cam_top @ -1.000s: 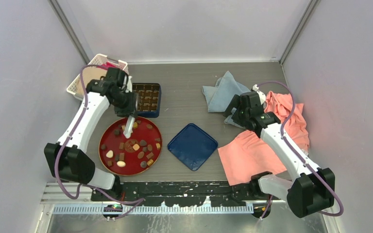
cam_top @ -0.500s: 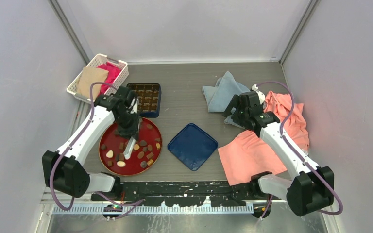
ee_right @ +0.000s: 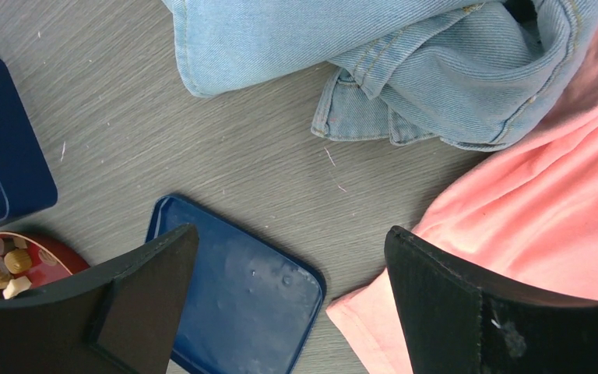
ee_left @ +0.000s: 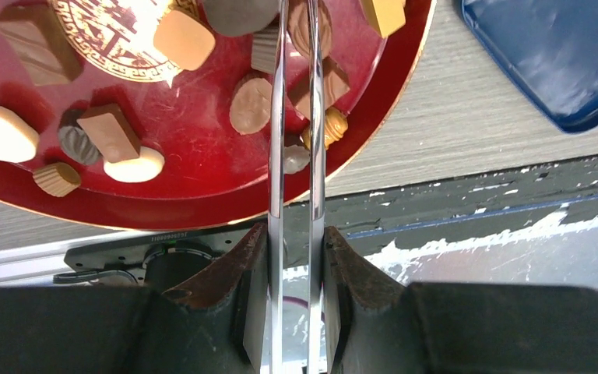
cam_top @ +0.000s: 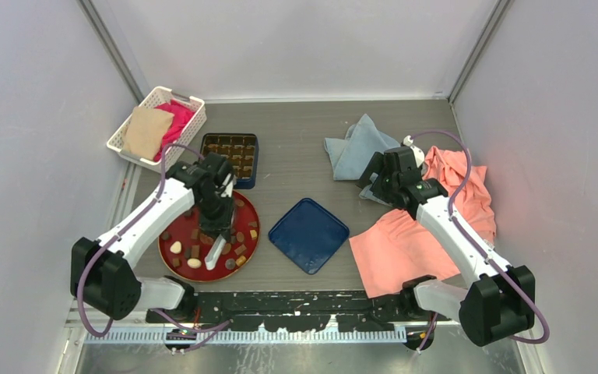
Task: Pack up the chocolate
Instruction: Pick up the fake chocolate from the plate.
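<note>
The left pincer (ee_left: pixel 296 234) is closed most of the way on the metal tongs (ee_left: pixel 278 117), squeezing the 2 blades until only a thin gap runs between them. The tongs hang over the near-right part of the round red plate (ee_left: pixel 202 179). In the wrist view the blades run off the top edge, so it's impossible to tell whether a piece is pinched at the tips.

The chocolate (ee_left: pixel 251 105) is mostly loose on that plate: dark brown, tan and cream pieces, square, oval and round. A few sit right beside the blades. More pieces sit in the compartments of the dark blue box (cam_top: pixel 254 160), which is on the table (cam_top: pixel 296 156) just behind the plate.

The box's blue lid (cam_top: pixel 308 234) lies flat to the right of the plate, a little apart from it.

The right pincer (ee_right: pixel 290 234) is spread wide with nothing in it. It hovers above the table between the lid and a crumpled denim cloth (ee_right: pixel 405 70), and a pink cloth (ee_right: pixel 545 202) is spread out to its right.

At the back left there's a white basket (cam_top: pixel 117 144) with a tan cloth and a bright pink one stuffed in it.
</note>
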Tool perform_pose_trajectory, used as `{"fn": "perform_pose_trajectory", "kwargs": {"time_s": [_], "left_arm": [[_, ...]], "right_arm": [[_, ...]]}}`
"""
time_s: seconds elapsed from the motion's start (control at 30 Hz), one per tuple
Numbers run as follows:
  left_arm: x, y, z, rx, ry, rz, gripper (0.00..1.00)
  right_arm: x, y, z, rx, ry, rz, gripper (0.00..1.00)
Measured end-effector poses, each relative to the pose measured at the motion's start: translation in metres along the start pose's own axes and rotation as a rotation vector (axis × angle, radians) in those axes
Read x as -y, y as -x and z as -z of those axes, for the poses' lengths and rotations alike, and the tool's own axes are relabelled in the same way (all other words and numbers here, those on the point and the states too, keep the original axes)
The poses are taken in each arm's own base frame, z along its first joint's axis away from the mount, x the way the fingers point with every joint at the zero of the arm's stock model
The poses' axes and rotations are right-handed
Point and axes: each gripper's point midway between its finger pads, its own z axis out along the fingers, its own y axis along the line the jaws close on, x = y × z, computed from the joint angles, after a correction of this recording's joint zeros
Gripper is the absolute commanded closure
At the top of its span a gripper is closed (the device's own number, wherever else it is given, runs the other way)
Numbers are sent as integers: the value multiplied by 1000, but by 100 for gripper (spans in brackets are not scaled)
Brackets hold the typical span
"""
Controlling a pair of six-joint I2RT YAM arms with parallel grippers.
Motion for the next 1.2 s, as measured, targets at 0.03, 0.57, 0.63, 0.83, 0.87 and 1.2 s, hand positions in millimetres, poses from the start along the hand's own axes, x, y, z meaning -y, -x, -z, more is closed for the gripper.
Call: {"fn": "perform_pose_trajectory", "kwargs": {"time_s": [0.03, 0.57, 0.63, 0.83, 0.87, 1.2], "left_arm": [[1, -2, -1, -7, 1, -3, 98], [13, -39, -7, -101, 27, -79, 96], [14, -40, -7, -105, 25, -75, 90], [24, -39, -8, -98, -10, -60, 84], [25, -39, -8, -97, -17, -59, 83], [39, -42, -13, -108, -78, -52, 75]], "right_arm": [[0, 0, 0, 0, 0, 0, 5], [-2, -1, 1, -4, 7, -8, 5], [-2, -1, 1, -4, 7, -9, 5], [-1, -1, 1, -3, 7, -11, 5], [-1, -1, 1, -4, 7, -11, 5], [0, -2, 2, -2, 8, -12, 5]]}}
